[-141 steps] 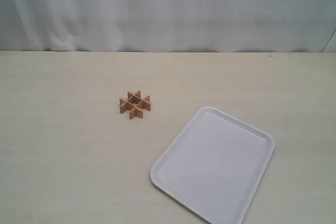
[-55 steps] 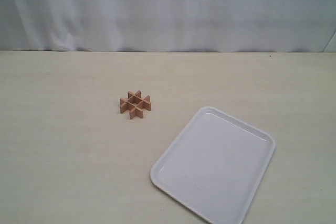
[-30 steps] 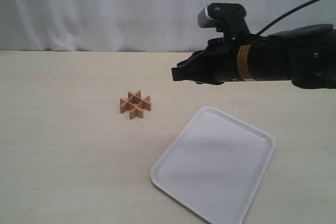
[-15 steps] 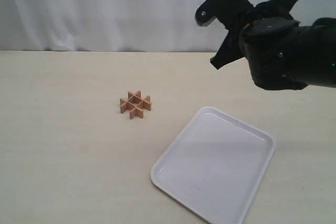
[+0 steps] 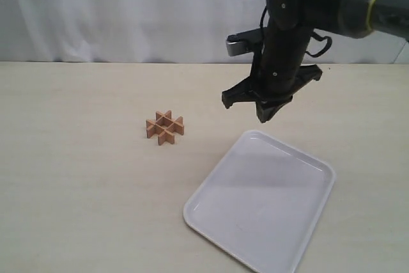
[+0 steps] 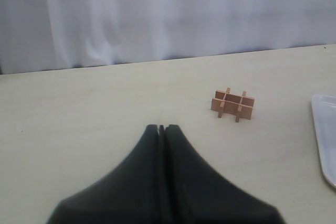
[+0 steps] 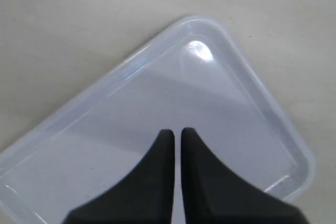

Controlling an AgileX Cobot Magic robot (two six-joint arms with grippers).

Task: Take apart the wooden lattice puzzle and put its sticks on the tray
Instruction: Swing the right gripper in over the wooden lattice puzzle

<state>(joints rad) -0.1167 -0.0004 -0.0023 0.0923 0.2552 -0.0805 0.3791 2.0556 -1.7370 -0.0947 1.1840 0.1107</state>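
- Table (image 5: 77,209) — pale, faintly grained top that fills most of the exterior view and carries every item below.
- Backdrop (image 5: 128,11) — white draped cloth hanging behind the table's far edge.
- Right arm (image 5: 287,36) — black, entering from the upper right of the exterior view, wrist turned downward over the table near the tray's far edge.
- Tray (image 5: 262,202) — white, glossy, rectangular with rounded corners and a low rim. It lies flat on the table at the lower right of the exterior view, set at a diagonal. The right wrist view looks straight down onto it (image 7: 131,108), and one edge shows in the left wrist view (image 6: 325,140).
- Right gripper (image 7: 175,132) — fingers drawn together with only a thin slit between them, nothing held. It hangs above the tray, not touching it (image 5: 264,117).
- Left gripper (image 6: 161,127) — fingers pressed flat against each other, nothing held, well above the table and well apart from the puzzle.
- Wooden lattice puzzle (image 5: 164,126) — light brown, assembled, its sticks (image 6: 226,102) crossed in a hash shape. It rests on the table to the left of the tray, apart from it and from both grippers.
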